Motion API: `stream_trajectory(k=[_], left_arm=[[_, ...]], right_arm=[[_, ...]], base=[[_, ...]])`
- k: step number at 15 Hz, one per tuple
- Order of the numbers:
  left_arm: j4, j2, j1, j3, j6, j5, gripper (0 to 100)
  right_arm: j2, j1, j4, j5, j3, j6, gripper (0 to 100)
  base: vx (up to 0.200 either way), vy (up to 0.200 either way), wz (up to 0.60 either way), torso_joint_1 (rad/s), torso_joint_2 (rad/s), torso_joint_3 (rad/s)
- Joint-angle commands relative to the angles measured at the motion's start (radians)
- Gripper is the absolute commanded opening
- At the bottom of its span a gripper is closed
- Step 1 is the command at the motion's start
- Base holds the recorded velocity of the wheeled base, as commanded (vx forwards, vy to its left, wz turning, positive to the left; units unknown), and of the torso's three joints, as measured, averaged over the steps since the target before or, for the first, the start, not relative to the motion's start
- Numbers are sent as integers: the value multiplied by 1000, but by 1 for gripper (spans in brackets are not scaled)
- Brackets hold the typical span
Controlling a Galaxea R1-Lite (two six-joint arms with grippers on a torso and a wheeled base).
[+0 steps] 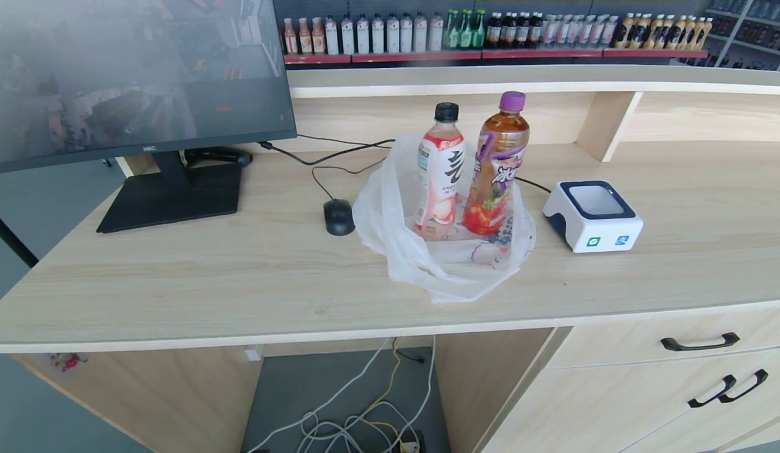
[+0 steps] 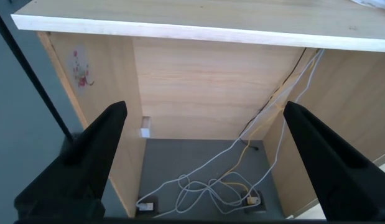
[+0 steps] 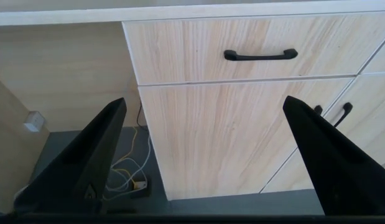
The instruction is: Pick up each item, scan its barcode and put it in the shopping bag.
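The pink bottle (image 1: 439, 176) and the purple-cap bottle (image 1: 498, 170) stand side by side inside the white shopping bag (image 1: 390, 220), which sits open on the counter (image 1: 238, 277). Standing up keeps them from rolling. The scanner (image 1: 592, 215) sits just beside the bag, handy for barcodes. Both bottles look packed, though more items may be out of sight. The left gripper (image 2: 204, 106) and the right gripper (image 3: 204, 101) hang low below the counter top, jaws wide, holding nothing.

Pink bottle (image 1: 439, 179) and purple-capped bottle (image 1: 497, 170) bear bold characters; scanner (image 1: 591, 217) bears icons.
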Motion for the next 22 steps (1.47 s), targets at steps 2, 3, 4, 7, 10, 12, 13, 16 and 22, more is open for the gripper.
stream_trajectory(k=[2, 3, 4, 7, 10, 12, 13, 16, 22], left_arm=[[0, 1, 0, 0, 0, 0, 100], [0, 0, 0, 0, 0, 0, 100], [0, 0, 2, 0, 0, 0, 100], [0, 1, 0, 0, 0, 0, 100], [0, 1, 2, 0, -3, 0, 100], [0, 1, 0, 0, -3, 0, 100], [0, 1, 0, 0, -3, 0, 100], [0, 1, 0, 0, -3, 0, 100], [0, 0, 0, 0, 4, 0, 100]], right_arm=[[3, 0, 0, 0, 0, -2, 100], [3, 0, -1, 0, 0, 1, 100], [3, 0, -1, 0, 0, -1, 100], [3, 0, -1, 0, 0, 1, 100], [3, 0, 0, 0, 0, -2, 100], [3, 0, 0, 0, 0, -1, 100], [3, 0, 0, 0, 0, 2, 100], [3, 0, -1, 0, 0, 10, 100], [3, 0, -1, 0, 0, 10, 100]], base=[[0, -200, 0, 12, 5, 2], [0, -200, 0, -7, 2, 2], [0, -200, 0, -2, -2, 2], [0, -200, 0, 6, -4, 1], [0, -200, 0, 5, 6, 2], [0, -200, 0, 0, -2, 5], [0, -200, 0, 2, -2, 2], [0, -200, 0, 2, 7, 1], [0, -200, 0, 5, 1, 6]])
